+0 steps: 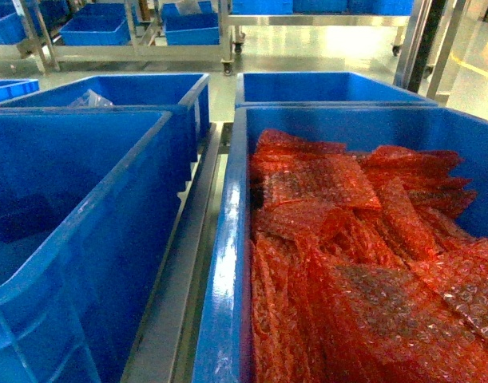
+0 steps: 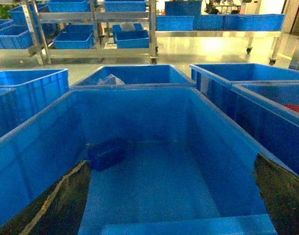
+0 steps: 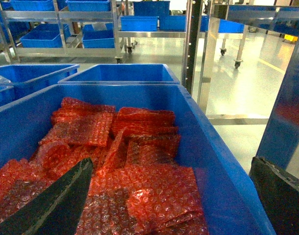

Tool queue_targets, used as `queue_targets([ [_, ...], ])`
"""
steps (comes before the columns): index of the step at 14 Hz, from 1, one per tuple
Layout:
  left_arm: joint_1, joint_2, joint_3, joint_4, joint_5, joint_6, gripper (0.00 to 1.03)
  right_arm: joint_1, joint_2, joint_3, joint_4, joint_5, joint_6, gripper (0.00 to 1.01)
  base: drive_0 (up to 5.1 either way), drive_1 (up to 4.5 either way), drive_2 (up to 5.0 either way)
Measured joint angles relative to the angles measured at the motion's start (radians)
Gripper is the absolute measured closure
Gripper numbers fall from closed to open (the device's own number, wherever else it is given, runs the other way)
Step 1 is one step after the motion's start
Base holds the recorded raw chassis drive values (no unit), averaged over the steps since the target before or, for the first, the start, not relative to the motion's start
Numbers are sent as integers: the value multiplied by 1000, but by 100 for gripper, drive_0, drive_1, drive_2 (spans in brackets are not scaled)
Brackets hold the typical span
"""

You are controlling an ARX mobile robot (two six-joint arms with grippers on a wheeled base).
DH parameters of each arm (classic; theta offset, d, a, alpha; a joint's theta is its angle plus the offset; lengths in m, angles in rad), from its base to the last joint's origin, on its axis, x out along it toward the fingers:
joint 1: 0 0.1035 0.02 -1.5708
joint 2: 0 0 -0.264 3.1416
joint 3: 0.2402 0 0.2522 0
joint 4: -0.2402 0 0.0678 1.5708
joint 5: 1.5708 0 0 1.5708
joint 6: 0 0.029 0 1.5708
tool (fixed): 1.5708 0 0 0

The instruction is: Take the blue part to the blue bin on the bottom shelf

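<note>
Blue on blue: the blue part (image 2: 106, 152), a dark block, is seen lying on the floor of the blue bin (image 2: 36, 127), toward the far-left corner, just beside the far wall. It is gripped by nothing. In the left wrist view the left tool (image 2: 171, 205) is held spread above the bin's near end, both fingers apart and empty. In the right wrist view the right tool (image 3: 173, 200) is likewise held spread, over the bag crate (image 3: 222, 161), nothing pinched.

Risks, as judged: the part could be lost against walls of the same colour and the grasp misplaced. A finger could be caught on the thick rim or jammed against the wall, since the part sits close to it. The wrong crate could be entered.

Counted: one blue part; two tools; one crate of red bubble-wrap bags (image 1: 363, 263), too many and too overlapped to be numbered. In the head view two more crates (image 1: 323, 84) are seen directly behind, one holding a clear bag (image 1: 88, 100). Further crates are stacked on distant racks (image 2: 95, 17).
</note>
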Motion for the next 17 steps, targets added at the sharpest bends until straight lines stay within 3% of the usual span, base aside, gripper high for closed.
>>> queue_targets([
  [17, 0, 0, 0, 0, 0, 0, 5, 0, 0, 0, 0, 0, 0, 3, 0, 0, 0],
])
